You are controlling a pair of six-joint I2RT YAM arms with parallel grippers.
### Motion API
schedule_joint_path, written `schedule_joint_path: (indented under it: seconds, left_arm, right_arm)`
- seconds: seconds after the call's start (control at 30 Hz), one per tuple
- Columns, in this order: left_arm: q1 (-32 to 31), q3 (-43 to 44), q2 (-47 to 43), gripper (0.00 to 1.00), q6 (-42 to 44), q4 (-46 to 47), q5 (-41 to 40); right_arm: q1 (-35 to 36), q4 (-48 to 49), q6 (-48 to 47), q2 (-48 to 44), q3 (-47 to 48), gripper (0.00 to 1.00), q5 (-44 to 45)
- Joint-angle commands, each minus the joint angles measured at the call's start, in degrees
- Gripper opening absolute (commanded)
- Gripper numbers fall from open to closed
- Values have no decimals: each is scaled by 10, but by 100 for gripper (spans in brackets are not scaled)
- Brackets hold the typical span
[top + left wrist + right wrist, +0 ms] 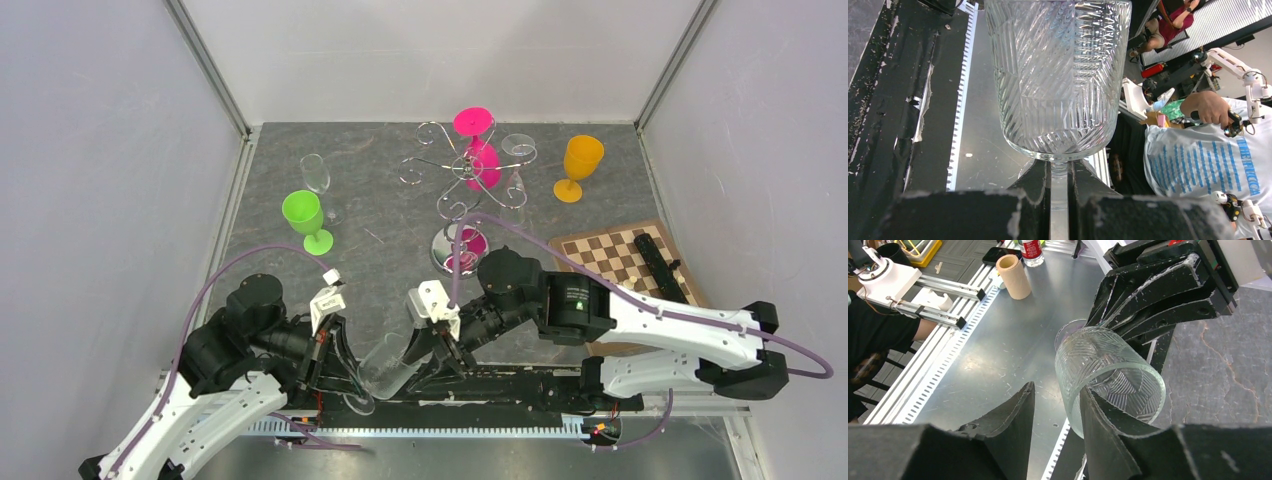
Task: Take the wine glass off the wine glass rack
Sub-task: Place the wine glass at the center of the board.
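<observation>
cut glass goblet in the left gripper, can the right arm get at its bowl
Likely yes: the left gripper pinches only the stem, leaving the bowl of the goblet bare, and the right gripper sits open at its rim.

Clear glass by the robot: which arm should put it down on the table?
Probably right. The left gripper is shut on the stem of the clear glass; the right gripper is closing on its rim.

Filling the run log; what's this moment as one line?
left gripper: shut on wine glass stem | right gripper: open at bowl | wine glass rack: untouched
</observation>
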Motion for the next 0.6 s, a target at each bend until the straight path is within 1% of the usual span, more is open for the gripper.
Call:
schedule_joint_path:
  seconds: [0.0, 0.07, 0.23, 0.27, 0.33, 0.43, 0.47, 0.57]
  left_arm:
    - [-1, 28, -1, 2, 29, 13, 11]
    - [-1, 28, -2, 2, 30, 11, 10]
    - [-1, 31, -2, 2, 30, 8, 3]
    - [-1, 31, 0, 2, 31, 9, 1]
    - [-1, 34, 8, 2, 33, 8, 1]
    - [0, 38, 17, 2, 35, 8, -1]
    - [-1, 40, 18, 5, 35, 7, -2]
    - [-1, 42, 20, 21, 39, 6, -11]
  right_arm:
    - [1, 41, 21, 17, -2, 39, -38]
    - [1, 44, 21, 21, -3, 33, -43]
    - [1, 50, 21, 23, -7, 11, -49]
    - [1, 55, 35, 21, -11, 7, -50]
    - [1, 67, 41, 16, -18, 0, -48]
    - [1, 73, 46, 12, -24, 0, -43]
    - [1, 74, 46, 11, -24, 0, -38]
    - [1, 77, 47, 6, -25, 0, -31]
